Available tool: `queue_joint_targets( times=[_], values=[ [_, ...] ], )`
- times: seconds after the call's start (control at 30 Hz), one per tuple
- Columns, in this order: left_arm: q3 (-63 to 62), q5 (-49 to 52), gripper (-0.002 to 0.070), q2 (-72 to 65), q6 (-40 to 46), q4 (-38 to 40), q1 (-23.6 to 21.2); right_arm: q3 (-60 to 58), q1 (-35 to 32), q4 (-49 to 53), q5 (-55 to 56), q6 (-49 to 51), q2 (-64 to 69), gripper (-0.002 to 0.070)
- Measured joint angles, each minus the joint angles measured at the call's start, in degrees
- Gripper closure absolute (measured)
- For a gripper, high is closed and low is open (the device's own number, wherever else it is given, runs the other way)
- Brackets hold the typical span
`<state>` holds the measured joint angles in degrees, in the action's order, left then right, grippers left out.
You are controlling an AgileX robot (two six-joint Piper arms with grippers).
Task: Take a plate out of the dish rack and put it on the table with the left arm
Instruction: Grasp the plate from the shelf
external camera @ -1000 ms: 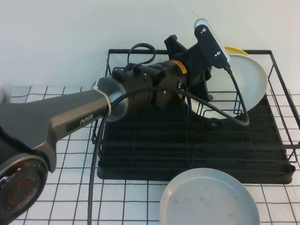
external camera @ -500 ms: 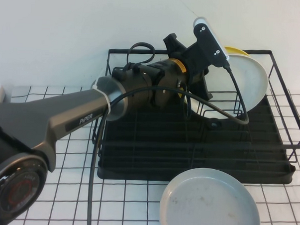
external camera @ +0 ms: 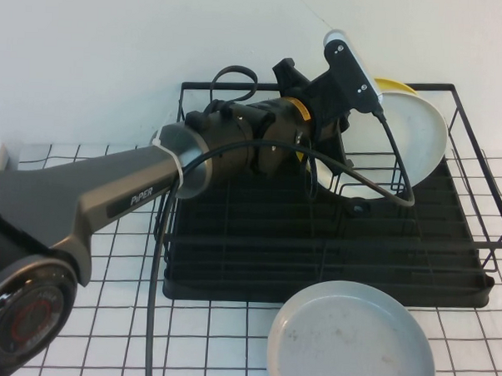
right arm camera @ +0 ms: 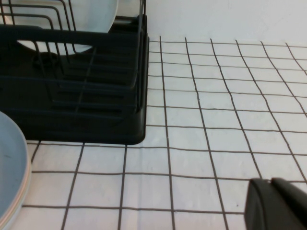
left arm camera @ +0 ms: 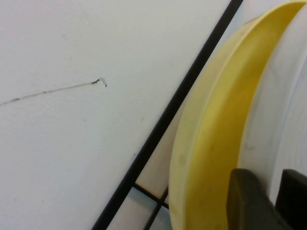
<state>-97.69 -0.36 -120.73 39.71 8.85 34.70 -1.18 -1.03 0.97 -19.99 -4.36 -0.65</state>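
Note:
The glossy white plate point(external camera: 413, 133) stands on edge at the back right of the black dish rack point(external camera: 315, 249), with the yellow plate point(external camera: 395, 82) just behind it. My left arm point(external camera: 142, 196) reaches across the rack. The left gripper point(external camera: 347, 117) is at the plate's upper left rim, under its white camera block. In the left wrist view the left gripper point(left arm camera: 272, 175) has one finger point(left arm camera: 249, 201) between the yellow plate point(left arm camera: 211, 143) and the white plate point(left arm camera: 271, 134), and the other finger point(left arm camera: 295, 196) on the white plate's front, open a little around its rim. The right gripper point(right arm camera: 271, 181) is shut and empty, low over the table point(right arm camera: 216, 120).
A duller pale grey plate point(external camera: 353, 338) with specks lies flat on the gridded table point(external camera: 128, 332) in front of the rack. Upright wire dividers and the rack's wire frame point(external camera: 477, 164) surround the standing plates. A white wall rises close behind the rack.
My left arm's wrist and cable loop have shifted slightly up and toward the back. The white plate stands in the same place.

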Motion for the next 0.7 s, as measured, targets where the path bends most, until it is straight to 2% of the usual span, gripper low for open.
queue_joint_targets(
  times=[0.2, 0.37, 0.47, 0.6, 0.7],
  values=[
    [0.0, 0.4, 0.0461, 0.0, -0.1, 0.0, 0.0, 0.0, 0.0, 0.0, 0.0, 0.0, 0.0, 0.0679],
    [0.0, 0.4, 0.0445, -0.1, -0.1, 0.6, -0.1, 0.0, 0.0, 0.0, 0.0, 0.0, 0.0, 0.0679],
    [0.0, 0.4, 0.0485, -0.1, -0.1, 0.8, -0.1, 0.0, 0.0, 0.0, 0.0, 0.0, 0.0, 0.0679],
    [0.0, -0.3, 0.0619, -0.1, 0.3, 0.8, -0.1, 0.0, 0.0, 0.0, 0.0, 0.0, 0.0, 0.0679],
    [0.0, -0.4, 0.0652, -0.1, 0.6, 0.8, -0.2, 0.0, 0.0, 0.0, 0.0, 0.0, 0.0, 0.0679]
  ],
)
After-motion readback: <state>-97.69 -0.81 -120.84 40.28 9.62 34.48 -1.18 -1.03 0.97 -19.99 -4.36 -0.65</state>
